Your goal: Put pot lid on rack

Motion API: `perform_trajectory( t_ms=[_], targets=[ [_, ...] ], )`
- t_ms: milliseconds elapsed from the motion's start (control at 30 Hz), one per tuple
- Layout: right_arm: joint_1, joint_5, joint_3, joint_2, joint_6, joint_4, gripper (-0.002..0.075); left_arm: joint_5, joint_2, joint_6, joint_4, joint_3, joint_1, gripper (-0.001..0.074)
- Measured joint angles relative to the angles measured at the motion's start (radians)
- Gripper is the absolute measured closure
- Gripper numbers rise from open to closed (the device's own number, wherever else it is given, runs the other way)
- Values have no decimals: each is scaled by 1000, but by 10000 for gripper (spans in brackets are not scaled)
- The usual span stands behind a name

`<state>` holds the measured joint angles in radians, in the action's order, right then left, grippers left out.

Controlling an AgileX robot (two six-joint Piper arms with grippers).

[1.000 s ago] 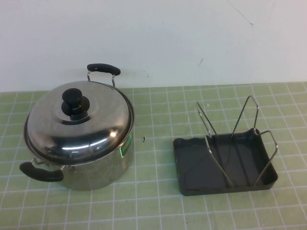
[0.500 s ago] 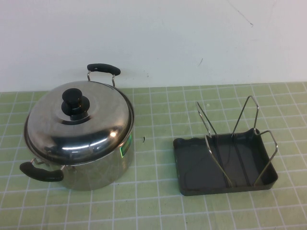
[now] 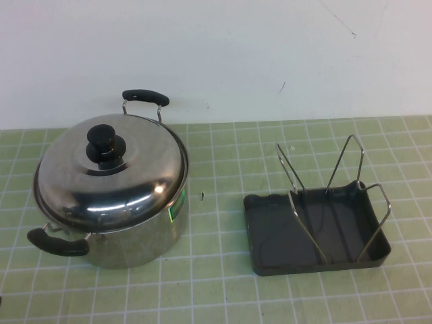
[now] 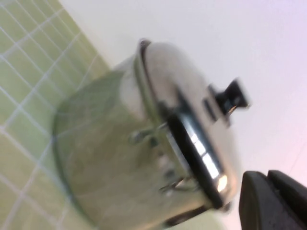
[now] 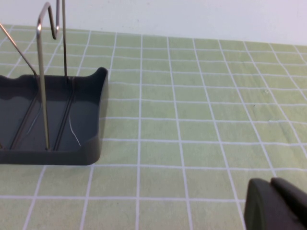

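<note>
The pot lid [image 3: 111, 172], shiny domed steel with a black knob [image 3: 103, 138], sits on the steel pot [image 3: 135, 239] at the left of the table. The rack [image 3: 270, 236], a dark grey tray with three wire loops [image 3: 305, 216], stands to the right and holds nothing. Neither gripper shows in the high view. In the left wrist view my left gripper [image 4: 264, 182] is shut and empty, apart from the pot [image 4: 105, 143] and lid [image 4: 192, 91]. In the right wrist view my right gripper [image 5: 268, 188] is shut and empty over the mat, apart from the rack [image 5: 86, 139].
The table is covered by a green mat with a white grid [image 3: 216, 283]. A white wall [image 3: 236, 54] runs along the back. The pot has two black handles, one at the front left [image 3: 57, 243] and one at the back [image 3: 145, 96].
</note>
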<state>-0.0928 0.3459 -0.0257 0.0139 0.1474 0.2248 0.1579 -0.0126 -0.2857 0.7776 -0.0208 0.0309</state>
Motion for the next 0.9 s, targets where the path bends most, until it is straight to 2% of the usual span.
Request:
perform_trajectory(
  t_ms=[133, 300, 400, 467, 567, 633, 733, 833, 900],
  targets=[
    [0, 0, 0, 0, 0, 0, 727, -66, 0, 36, 96, 0, 0, 737],
    [0, 0, 0, 0, 0, 0, 727, -128, 0, 61, 114, 0, 0, 737],
    [0, 0, 0, 0, 0, 0, 727, -138, 6, 158, 37, 28, 0, 737],
    [0, 0, 0, 0, 0, 0, 727, -89, 45, 286, -40, 100, 0, 737],
    [0, 0, 0, 0, 0, 0, 727, -7, 175, 471, -131, 238, -2, 737],
    [0, 0, 0, 0, 0, 0, 727, 31, 267, 502, -209, 302, -10, 737],
    [0, 0, 0, 0, 0, 2, 727, 54, 399, 398, -413, 374, -46, 737],
    [0, 0, 0, 0, 0, 2, 727, -10, 496, 162, -682, 404, -101, 722],
    [0, 0, 0, 0, 0, 2, 727, -92, 548, -5, -867, 416, -146, 675]
  ],
)
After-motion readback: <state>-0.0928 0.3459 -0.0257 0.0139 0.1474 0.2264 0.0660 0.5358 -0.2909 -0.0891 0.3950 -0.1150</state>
